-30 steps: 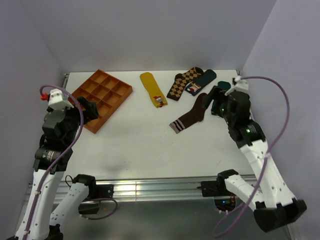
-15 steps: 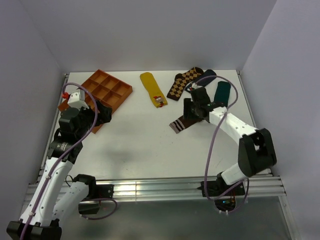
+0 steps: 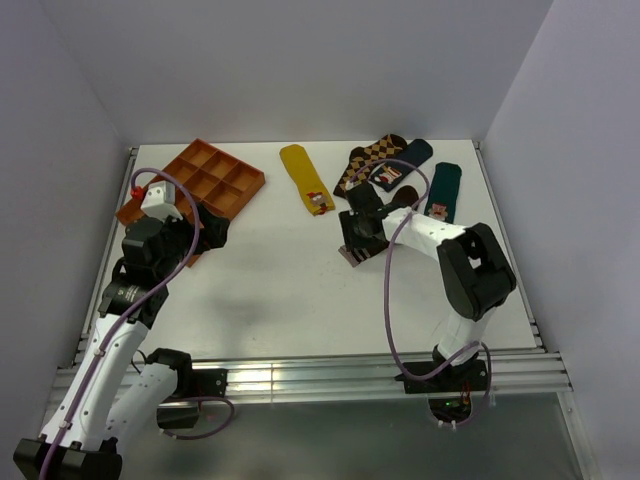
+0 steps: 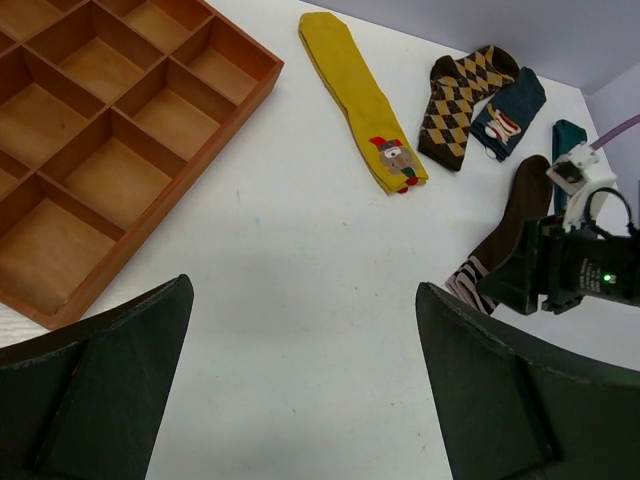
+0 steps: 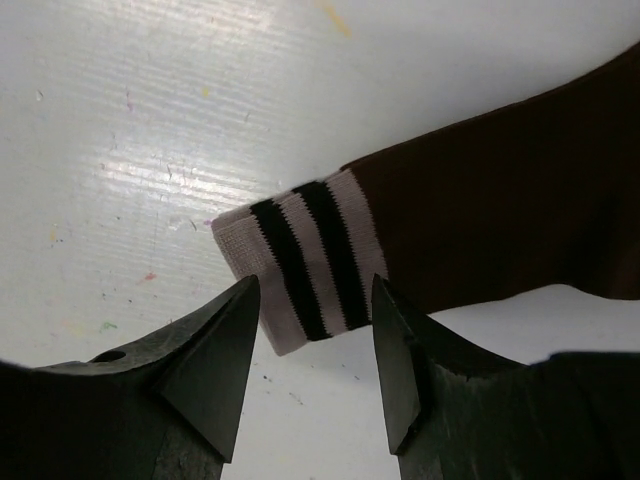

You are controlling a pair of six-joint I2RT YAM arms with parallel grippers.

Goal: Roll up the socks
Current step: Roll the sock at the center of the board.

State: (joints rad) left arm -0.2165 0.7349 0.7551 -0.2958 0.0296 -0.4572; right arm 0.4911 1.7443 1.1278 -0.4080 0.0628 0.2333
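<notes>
From above, a white counter (image 3: 280,290) holds an orange-brown wooden tray with square compartments (image 3: 205,182) at the far left. A mustard yellow sock (image 3: 305,178) lies at the far middle. To its right are a brown-and-tan diamond-patterned sock (image 3: 367,162), a dark blue sock with a small picture (image 3: 412,155) and a teal sock (image 3: 443,190). A plain dark brown fabric sock (image 3: 404,197) with pale cream stripes at its cuff lies flat, right of centre, just nearer than those three. Its toe is close to the teal sock and its cuff is at the near-left end. The right hand (image 3: 357,238) sits over that cuff. The left hand (image 3: 207,232) hangs at the near-right edge of the tray, well apart from the socks.

The left wrist view shows the left hand (image 4: 302,290) wide open and holding nothing, its two dark fingers at the sides of the frame above bare counter. Beyond it the brown sock (image 4: 522,200) stretches out unrolled, with the right arm's black hand over part of the striped end.

The right wrist view looks straight down on the sock (image 5: 480,200) at its cuff. The right hand (image 5: 314,290) has its fingers apart, one at each side of the striped band, not clamped on it. Whether the tips touch the fabric I cannot tell. The brown leg runs off to the right.
</notes>
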